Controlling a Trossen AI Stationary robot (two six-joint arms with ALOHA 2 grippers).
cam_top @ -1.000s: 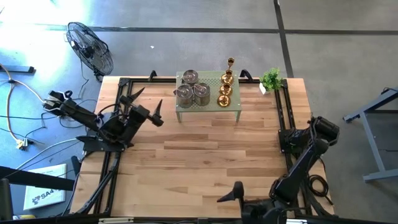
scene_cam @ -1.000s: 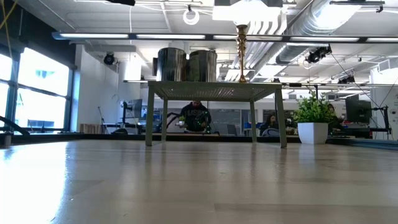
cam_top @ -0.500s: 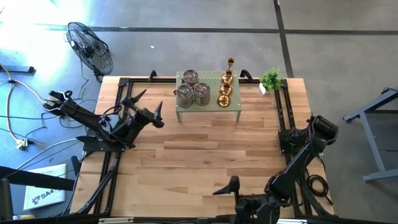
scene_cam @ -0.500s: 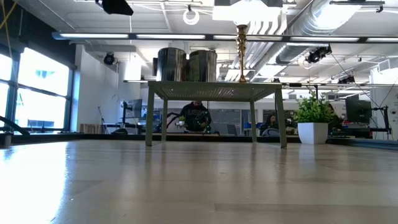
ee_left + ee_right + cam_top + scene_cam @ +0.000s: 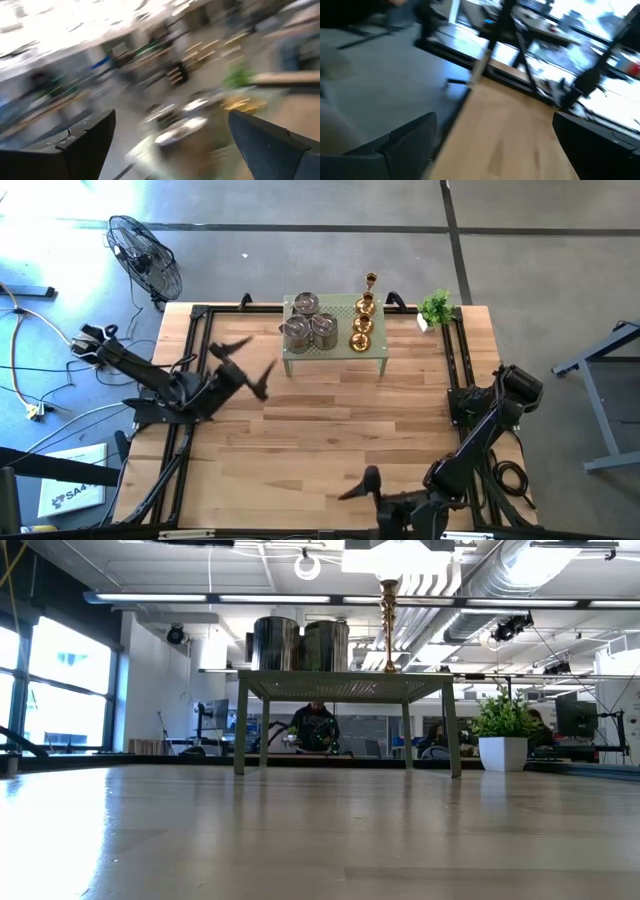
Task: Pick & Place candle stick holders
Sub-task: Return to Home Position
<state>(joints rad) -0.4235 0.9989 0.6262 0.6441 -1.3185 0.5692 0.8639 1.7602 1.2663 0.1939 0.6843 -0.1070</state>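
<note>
The green perforated stand stands at the table's far middle on its legs. On its top stand three silver-grey holders and the gold holders, one tall in the low view. My left gripper is open and empty, above the table left of the stand; its wrist view shows the holders blurred. My right gripper is open and empty near the table's near edge, over bare wood.
A small potted plant stands at the far right corner beside the stand. Black rails run along the table's left and right sides. A floor fan stands beyond the far left corner. Bare wood lies between the grippers.
My left gripper has swung a little toward the table's right and near side and has turned, staying open. My right gripper has gone toward the table's left edge along the near side, staying open. The holders and the stand have kept still.
</note>
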